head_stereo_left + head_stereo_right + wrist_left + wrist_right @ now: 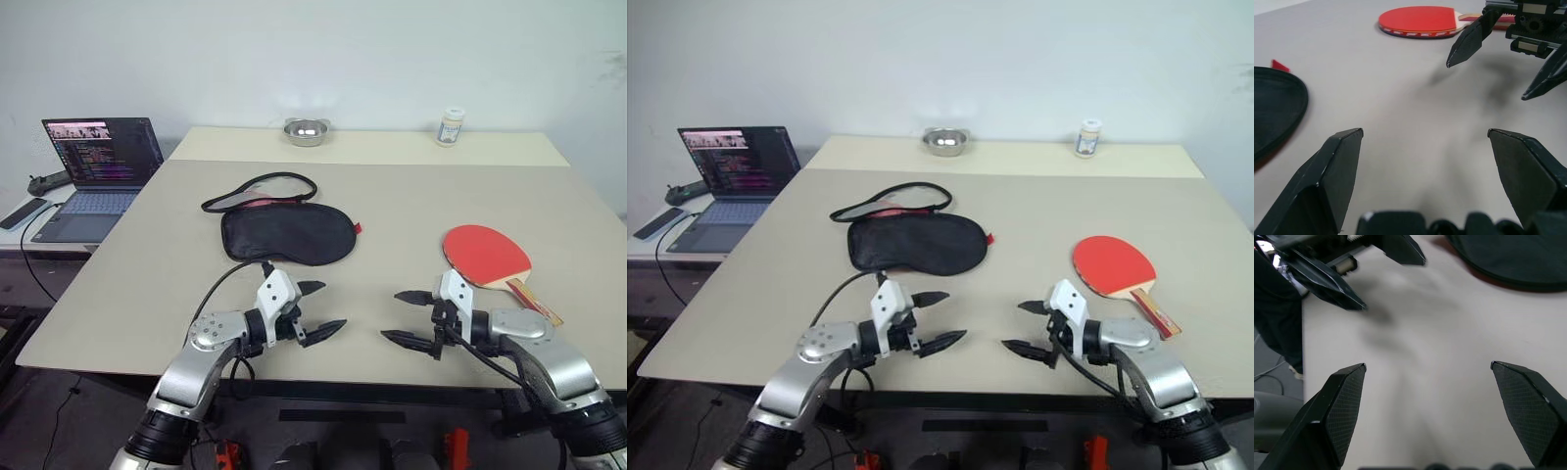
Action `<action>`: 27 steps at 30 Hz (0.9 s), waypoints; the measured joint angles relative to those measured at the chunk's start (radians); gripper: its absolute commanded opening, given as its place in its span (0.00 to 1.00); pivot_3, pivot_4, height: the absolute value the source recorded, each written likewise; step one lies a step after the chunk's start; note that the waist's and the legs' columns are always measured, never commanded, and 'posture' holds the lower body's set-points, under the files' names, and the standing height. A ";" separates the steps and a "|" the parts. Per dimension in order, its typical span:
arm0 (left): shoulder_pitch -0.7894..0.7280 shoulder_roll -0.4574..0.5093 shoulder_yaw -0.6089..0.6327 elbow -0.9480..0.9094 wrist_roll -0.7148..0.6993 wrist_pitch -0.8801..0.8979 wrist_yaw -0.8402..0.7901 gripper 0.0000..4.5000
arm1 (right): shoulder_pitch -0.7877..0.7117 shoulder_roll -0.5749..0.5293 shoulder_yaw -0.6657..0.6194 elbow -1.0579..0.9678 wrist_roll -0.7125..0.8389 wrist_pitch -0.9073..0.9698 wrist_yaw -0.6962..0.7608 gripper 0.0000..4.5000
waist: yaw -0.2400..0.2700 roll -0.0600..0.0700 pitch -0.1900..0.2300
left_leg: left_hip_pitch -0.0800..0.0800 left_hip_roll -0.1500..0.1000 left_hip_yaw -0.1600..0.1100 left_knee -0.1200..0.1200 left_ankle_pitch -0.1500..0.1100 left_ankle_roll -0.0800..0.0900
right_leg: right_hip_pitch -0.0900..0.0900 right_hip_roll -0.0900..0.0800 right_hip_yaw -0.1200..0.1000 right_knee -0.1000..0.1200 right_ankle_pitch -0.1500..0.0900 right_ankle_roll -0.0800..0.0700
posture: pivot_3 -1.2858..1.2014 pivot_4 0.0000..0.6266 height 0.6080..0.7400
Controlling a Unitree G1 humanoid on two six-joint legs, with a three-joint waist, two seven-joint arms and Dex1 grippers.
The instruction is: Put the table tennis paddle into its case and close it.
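Paddle case, black side up, lies on the beige bench left of centre, its flap folded back toward the far edge with a strip of red showing under it and a small red tab at its right end. Off the bench's left edge, a laptop stands open on a lower side surface with a phone beside it. Along the far edge sit a metal bowl near the middle and a small jar toward the far right corner. Near the front edge, the left end effector hovers with its two black fingers spread apart and nothing between them, just in front of the case. Facing it across a bare stretch of bench, the right end effector is likewise spread wide and empty. Behind the right one, the table tennis paddle lies flat, red face up, near the right edge, its wooden handle pointing toward the front right corner, well apart from the case.
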State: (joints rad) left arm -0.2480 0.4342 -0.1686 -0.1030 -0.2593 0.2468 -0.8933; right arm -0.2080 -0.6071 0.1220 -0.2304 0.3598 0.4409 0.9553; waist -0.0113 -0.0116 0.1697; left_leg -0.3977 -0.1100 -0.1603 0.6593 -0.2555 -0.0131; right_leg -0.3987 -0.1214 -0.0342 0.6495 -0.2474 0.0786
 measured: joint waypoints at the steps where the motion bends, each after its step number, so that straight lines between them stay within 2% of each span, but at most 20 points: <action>1: 0.000 -0.001 -0.002 0.000 0.000 0.000 -0.001 0.99 | 0.000 0.000 0.000 -0.001 0.001 0.002 0.000 1.00 | 0.000 0.000 0.000 | 0.000 0.000 0.000 0.000 0.000 0.000 | 0.000 0.000 0.000 0.000 0.000 0.000 | 0.52 0.24 1.00; 7: -0.006 -0.009 -0.006 0.013 -0.011 -0.002 -0.013 0.99 | 0.038 -0.001 -0.001 -0.056 0.005 0.029 -0.044 1.00 | 0.007 0.000 0.000 | 0.000 0.000 0.000 0.000 0.000 0.000 | 0.000 0.000 0.000 0.000 0.000 0.000 | 0.52 0.24 1.00; 11: 0.026 0.044 0.044 0.014 -0.023 0.006 -0.017 0.99 | 0.030 -0.001 -0.004 -0.116 0.019 0.061 -0.064 1.00 | 0.007 0.000 0.000 | 0.000 0.001 0.000 0.000 0.000 0.000 | 0.000 0.000 0.000 0.000 0.000 0.000 | 0.52 0.24 1.00; 15: 0.062 0.096 0.107 0.016 -0.050 0.016 -0.024 0.99 | -0.007 0.003 0.000 -0.131 0.027 0.088 -0.069 1.00 | 0.009 0.000 0.000 | 0.000 0.000 0.000 0.000 0.000 0.001 | 0.000 0.000 0.000 0.000 0.000 0.000 | 0.52 0.24 1.00; 18: 0.068 0.132 0.174 0.047 -0.076 0.044 -0.030 0.99 | -0.098 0.011 0.006 -0.148 0.051 0.125 -0.069 1.00 | 0.008 0.001 0.000 | 0.000 0.001 0.000 -0.001 0.000 0.001 | -0.001 0.001 0.000 0.000 0.000 0.000 | 0.52 0.24 1.00; 23: -0.008 0.140 0.195 0.151 -0.068 0.045 -0.028 0.99 | -0.188 0.020 -0.074 -0.165 0.139 0.210 -0.105 1.00 | 0.024 0.000 0.000 | 0.000 0.000 -0.002 0.000 0.000 0.001 | -0.002 0.000 -0.002 -0.002 0.000 0.000 | 0.52 0.24 1.00; 27: -0.092 0.136 0.198 0.273 -0.052 0.015 -0.033 0.99 | -0.135 0.025 -0.078 -0.155 0.129 0.208 -0.136 1.00 | 0.027 -0.001 -0.001 | -0.002 0.000 0.000 0.000 0.001 -0.001 | -0.003 0.000 -0.001 -0.001 0.000 0.000 | 0.52 0.24 1.00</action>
State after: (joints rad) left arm -0.3395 0.5704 0.0295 0.1698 -0.3112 0.2621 -0.9260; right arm -0.3427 -0.5825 0.0444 -0.3851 0.4890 0.6487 0.8188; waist 0.0159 -0.0123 0.1691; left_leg -0.4000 -0.1101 -0.1602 0.6592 -0.2549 -0.0145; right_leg -0.4018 -0.1213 -0.0348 0.6485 -0.2471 0.0787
